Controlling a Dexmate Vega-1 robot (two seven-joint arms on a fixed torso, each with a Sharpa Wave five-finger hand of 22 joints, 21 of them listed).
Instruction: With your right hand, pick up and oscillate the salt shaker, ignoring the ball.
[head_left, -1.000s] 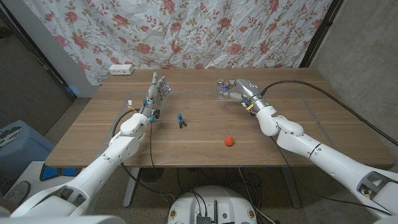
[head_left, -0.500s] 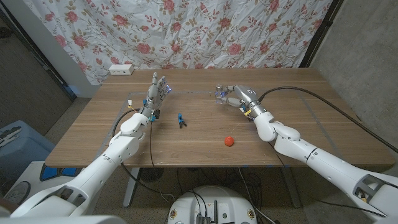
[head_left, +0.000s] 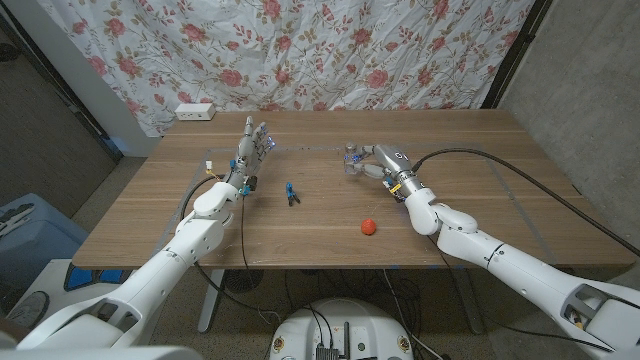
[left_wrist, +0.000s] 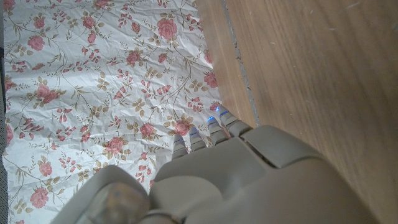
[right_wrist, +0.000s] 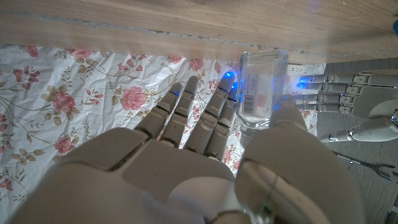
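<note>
Red ball (head_left: 369, 227); clear salt shaker (head_left: 351, 158); rose-patterned white curtain (head_left: 300, 50); brown table (head_left: 300, 215).

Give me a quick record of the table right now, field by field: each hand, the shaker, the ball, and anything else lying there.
right hand: holds the shaker, far side of the table
shaker: clear, pinched between thumb and fingers
left hand: empty, fingers apart and pointing away from the robot
ball: red, on the table, nearer the robot than the right hand, untouched
blue tool: on the table between the hands
power strip: far left edge
</note>
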